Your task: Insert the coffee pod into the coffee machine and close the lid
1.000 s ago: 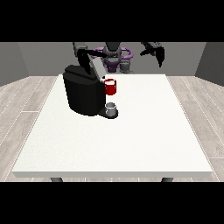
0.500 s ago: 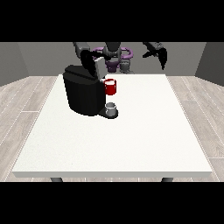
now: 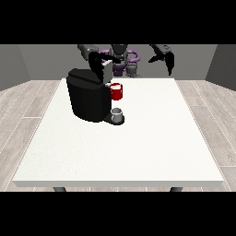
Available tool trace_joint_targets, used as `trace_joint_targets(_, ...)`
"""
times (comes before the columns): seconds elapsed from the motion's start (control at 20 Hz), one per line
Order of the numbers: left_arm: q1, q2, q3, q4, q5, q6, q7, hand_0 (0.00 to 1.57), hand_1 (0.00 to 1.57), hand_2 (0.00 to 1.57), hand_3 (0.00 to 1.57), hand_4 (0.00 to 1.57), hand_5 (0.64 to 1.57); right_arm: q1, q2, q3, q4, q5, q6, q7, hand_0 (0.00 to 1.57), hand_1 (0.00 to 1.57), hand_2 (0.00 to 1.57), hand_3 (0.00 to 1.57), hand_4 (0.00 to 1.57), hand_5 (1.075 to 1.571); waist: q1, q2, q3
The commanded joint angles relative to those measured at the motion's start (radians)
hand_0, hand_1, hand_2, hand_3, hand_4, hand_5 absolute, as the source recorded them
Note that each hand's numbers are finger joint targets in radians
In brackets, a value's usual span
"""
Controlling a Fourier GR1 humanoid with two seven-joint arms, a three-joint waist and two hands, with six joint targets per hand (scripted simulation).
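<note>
White table: coffee machine at ten o'clock, grey pod on its base. Hand at view's left above machine, fingers indistinct. Hand at view's right raised, fingers hanging relaxed.

A white table bears a black coffee machine

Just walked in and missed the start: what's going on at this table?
A humanoid robot stands behind a white table that carries a black coffee machine. The hand at the view's left is right above the machine's top. The hand at the view's right is raised off to the side, holding nothing. A red thing at the machine sits at its front, and a grey thing lies on its base.
</note>
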Motion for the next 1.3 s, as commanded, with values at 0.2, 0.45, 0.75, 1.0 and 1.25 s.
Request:
trace_joint_targets(0.2, -0.034, -0.009, -0.03, 0.007, -0.012, -0.008, -0.014, 0.0, 0.0, 0.0, 0.0, 0.33, 1.571, -0.131, 0.014, 0.082, -0.06, 0.064, 0.016, -0.016, 0.0, 0.0, 0.0, 0.0, 0.2, 1.571, 0.116, 0.02, -0.0142)
trace_joint_targets(0.45, -0.068, -0.028, -0.059, -0.015, -0.023, -0.004, -0.013, 0.0, 0.0, 0.0, 0.0, 0.41, 1.571, -0.176, -0.038, 0.045, -0.065, 0.079, -0.007, 0.007, 0.0, 0.0, 0.0, 0.0, 0.24, 1.571, 0.181, 0.078, -0.0129)
trace_joint_targets(0.75, -0.113, -0.012, -0.06, 0.003, -0.009, -0.038, -0.014, 0.0, 0.0, 0.0, 0.0, 0.43, 1.571, -0.169, -0.042, 0.083, -0.164, 0.115, -0.007, 0.122, 0.0, 0.0, 0.0, 0.0, 0.09, 1.571, 0.246, 0.095, -0.0136)
trace_joint_targets(1.0, -0.152, -0.014, -0.075, -0.004, -0.006, -0.055, -0.043, 0.0, 0.0, 0.0, 0.0, 0.4, 1.571, -0.217, -0.138, 0.018, -0.229, 0.101, 0.004, 0.187, 0.0, 0.0, 0.0, 0.0, 0.0, 1.571, 0.312, 0.168, -0.0126)
trace_joint_targets(1.25, -0.179, -0.031, -0.11, -0.007, -0.005, -0.079, -0.029, 0.0, 0.0, 0.0, 0.0, 0.42, 1.571, -0.211, -0.169, 0.008, -0.277, 0.12, 0.017, 0.246, 0.0, 0.0, 0.0, 0.0, 0.0, 1.571, 0.379, 0.196, -0.0114)
